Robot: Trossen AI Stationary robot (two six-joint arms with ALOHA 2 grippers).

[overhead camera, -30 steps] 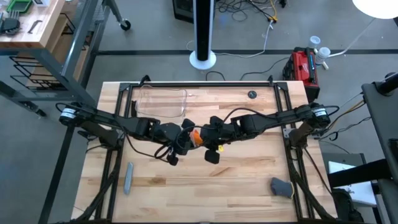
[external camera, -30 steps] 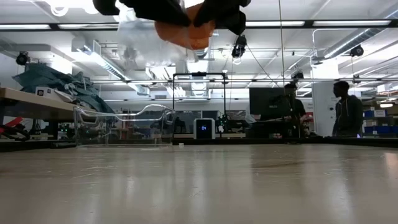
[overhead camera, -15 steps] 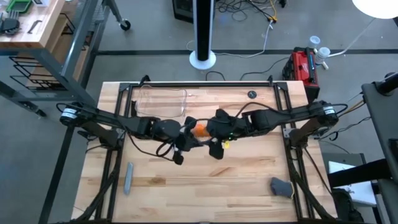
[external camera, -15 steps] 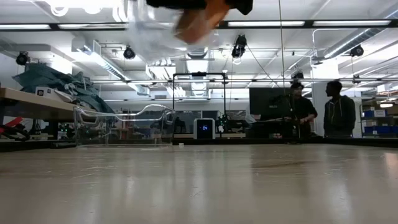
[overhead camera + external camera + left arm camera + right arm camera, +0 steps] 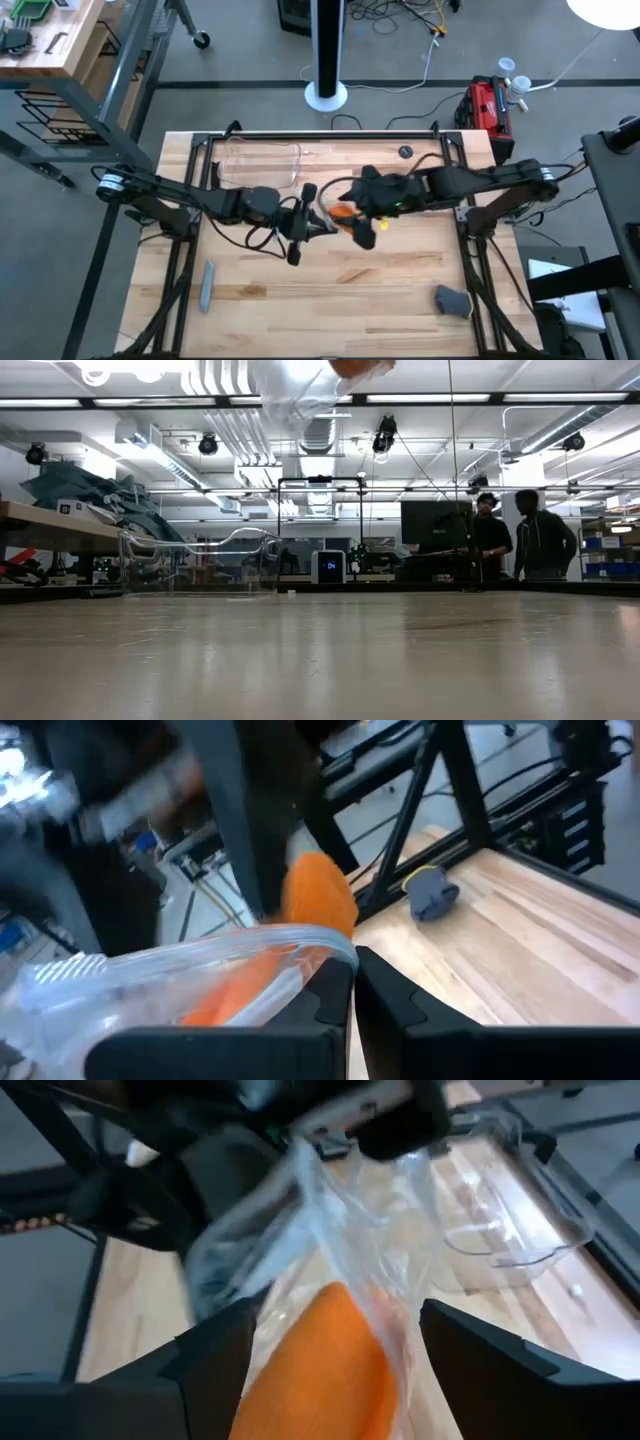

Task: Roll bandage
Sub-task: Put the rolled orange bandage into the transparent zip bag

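Overhead, mid-table, the left gripper (image 5: 312, 222) pinches clear plastic wrap (image 5: 200, 965) with closed jaws. At its 3 o'clock, the right gripper (image 5: 352, 213) is open around the orange bandage (image 5: 342, 211), fingers spread around the roll. Best to pull apart steadily, keeping the wrap pinched so the roll slides free.
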